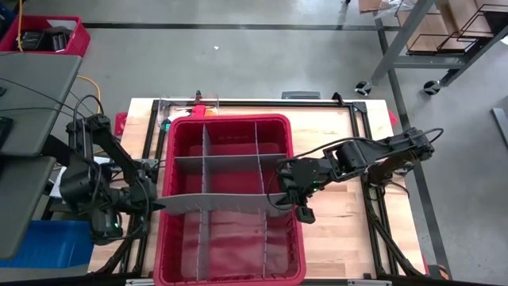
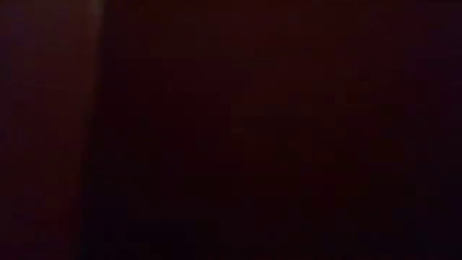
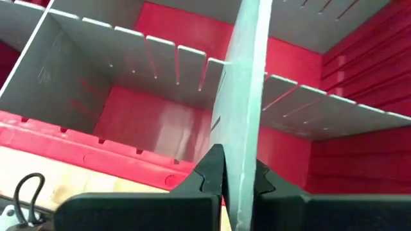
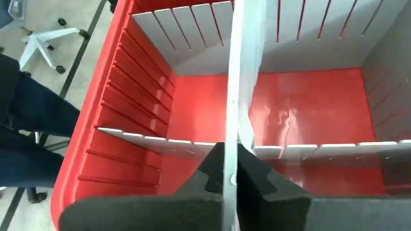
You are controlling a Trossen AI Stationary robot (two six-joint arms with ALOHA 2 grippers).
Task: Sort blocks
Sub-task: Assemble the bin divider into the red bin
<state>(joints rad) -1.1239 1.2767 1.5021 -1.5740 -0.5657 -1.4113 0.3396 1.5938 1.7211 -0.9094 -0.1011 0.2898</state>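
My left end effector (image 1: 161, 205) and right end effector (image 1: 279, 203) each clenched one end of a grey divider sheet (image 1: 218, 203) across the red bin (image 1: 295, 238); no blocks visible, sorting seemingly unstarted.

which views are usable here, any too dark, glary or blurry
Low view: almost wholly black, nothing readable. High view: evenly lit, the red bin and both arms clear. Left wrist view: the grey divider sheet held in the left gripper looms close and soft. Right wrist view: glare streaks on the bin floor, and the sheet edge in the right gripper is blurred.
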